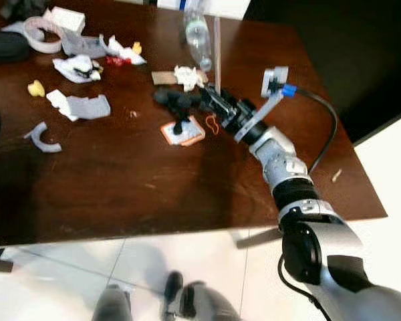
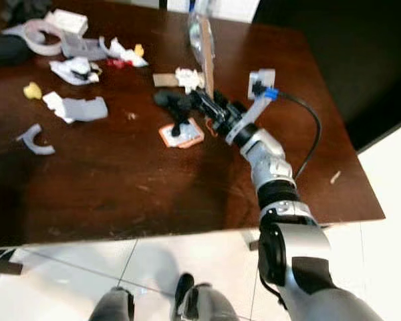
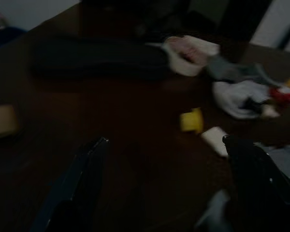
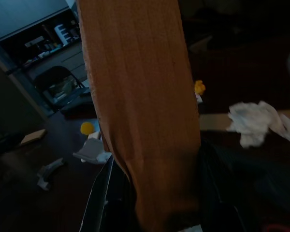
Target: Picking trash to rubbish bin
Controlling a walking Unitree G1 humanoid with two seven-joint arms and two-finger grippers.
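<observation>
Dark brown wooden table (image 1: 187,194) took up most of the head views, standing on pale tiled floor (image 1: 207,261).

Right arm (image 1: 287,180) reached out over the table's right half, a black cable looping off its wrist. Left arm showed through its wrist camera, low over the table's left part, dim and blurred.

Scattered trash lay across the far side of the table: a clear plastic bottle (image 1: 196,37) on its side near the far edge, a grey torn wrapper (image 1: 87,105), a crumpled white wad with dark bits (image 1: 77,68), a crumpled white tissue (image 1: 187,75) beside a small cardboard piece, an orange-edged packet (image 1: 183,132) just in front of the gripper, a curved grey plastic strip (image 1: 43,137) and a small yellow scrap (image 1: 36,88) to the left.

Right gripper (image 1: 216,100) had its two black fingers closed on the lower end of a flat brown cardboard strip (image 4: 140,96); the strip stood roughly upright above the table, clear of the surface, near the tissue.

Left gripper (image 3: 169,188) had fingers spread apart, nothing between them, yellow scrap beyond.
</observation>
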